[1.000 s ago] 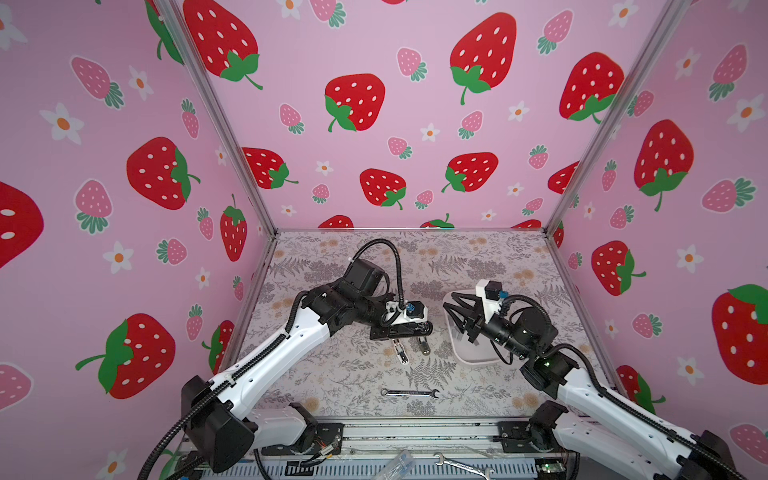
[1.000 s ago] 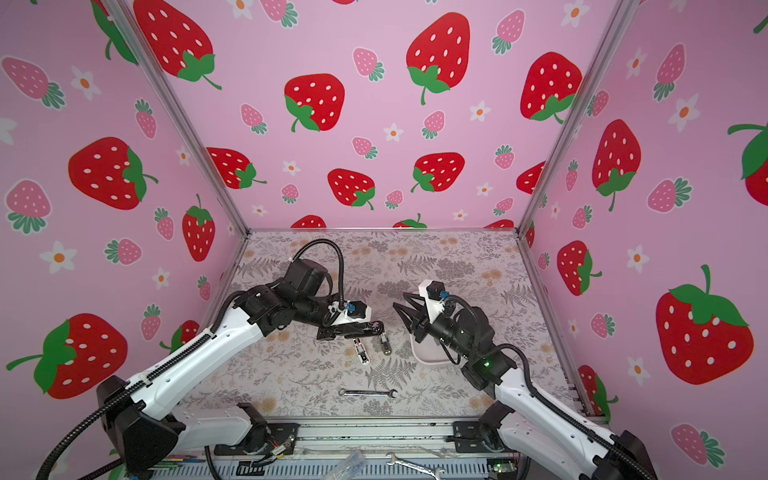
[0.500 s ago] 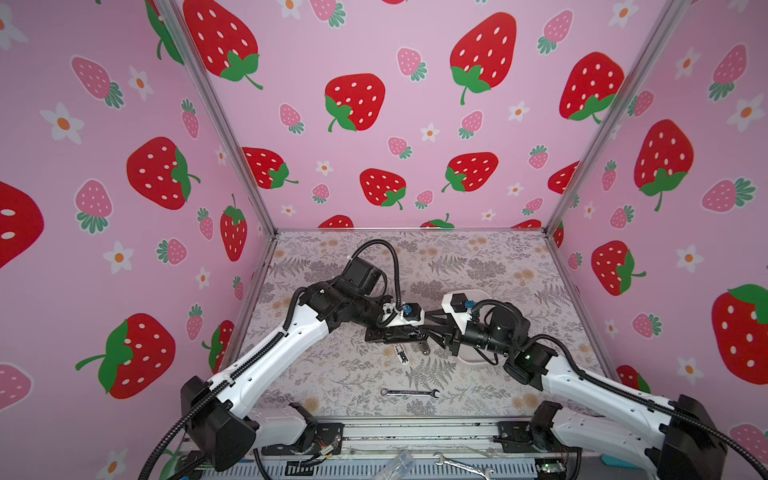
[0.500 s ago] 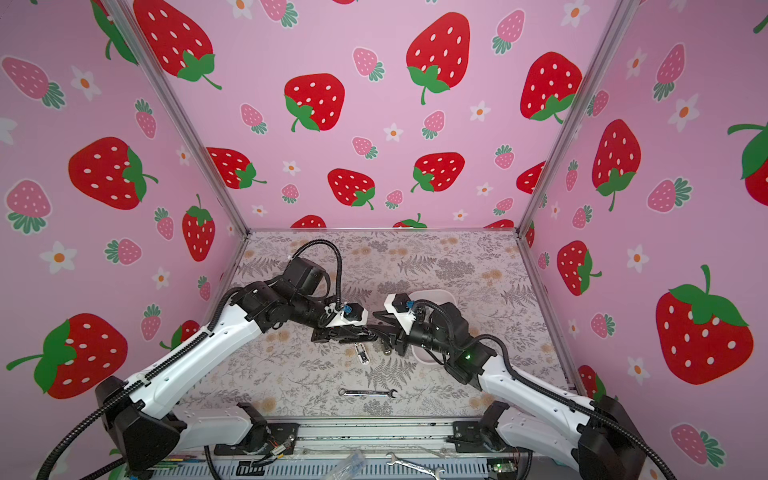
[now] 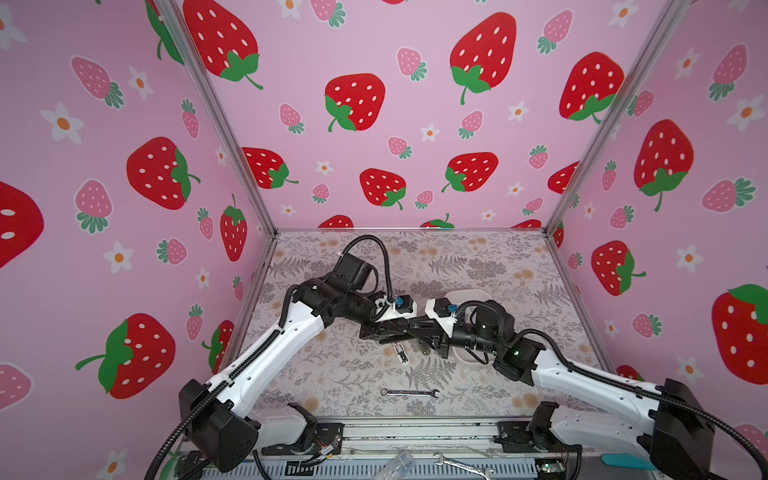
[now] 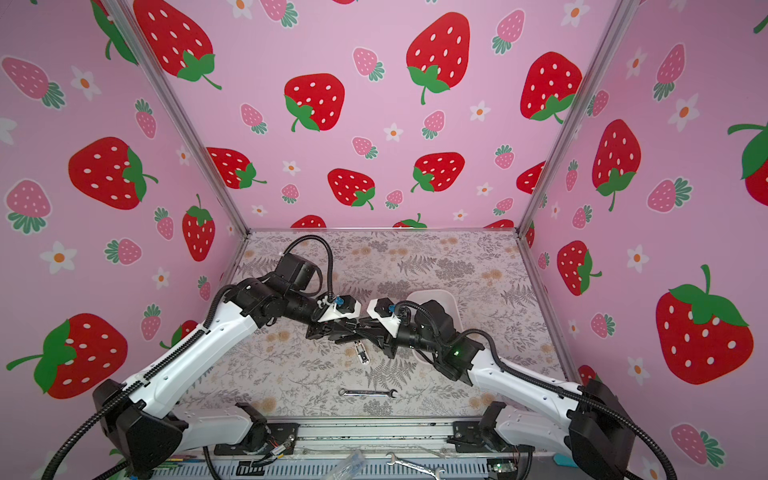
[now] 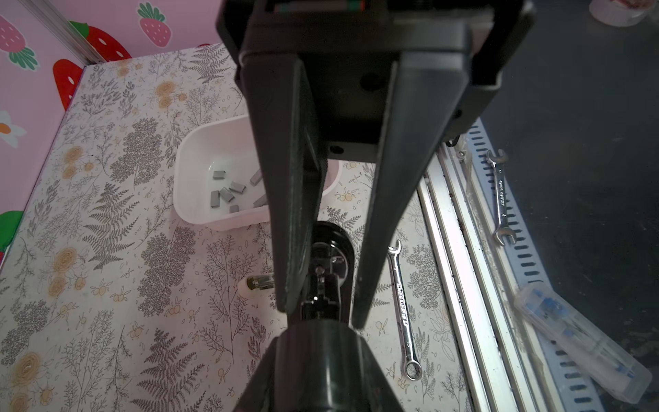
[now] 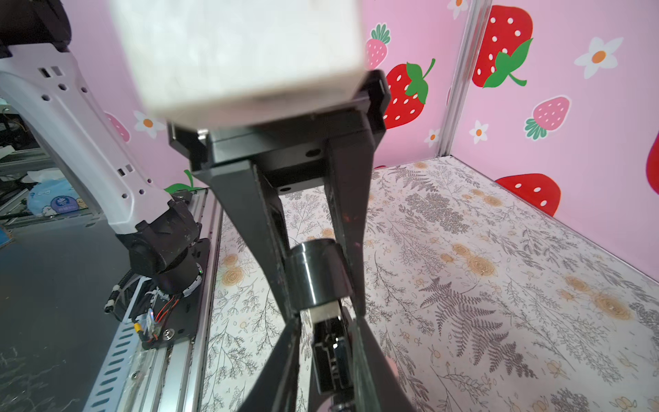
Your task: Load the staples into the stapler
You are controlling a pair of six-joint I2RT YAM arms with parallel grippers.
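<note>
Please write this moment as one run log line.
left gripper: shut on stapler, lifted off table | right gripper: part open around stapler's round end | staples: loose in white tray | wrench: on table

Left gripper (image 7: 321, 314): fingers (image 7: 292, 214) clamped on the black stapler (image 7: 326, 264). White tray (image 7: 199, 153) on counter (image 7: 124, 285) holds loose grey staples (image 7: 228, 194). Wrench (image 7: 403, 310) flat on counter by the rail (image 7: 460, 285). Second wrench (image 7: 499, 199) and clear plastic case (image 7: 577, 339) lie past the counter edge.
</note>
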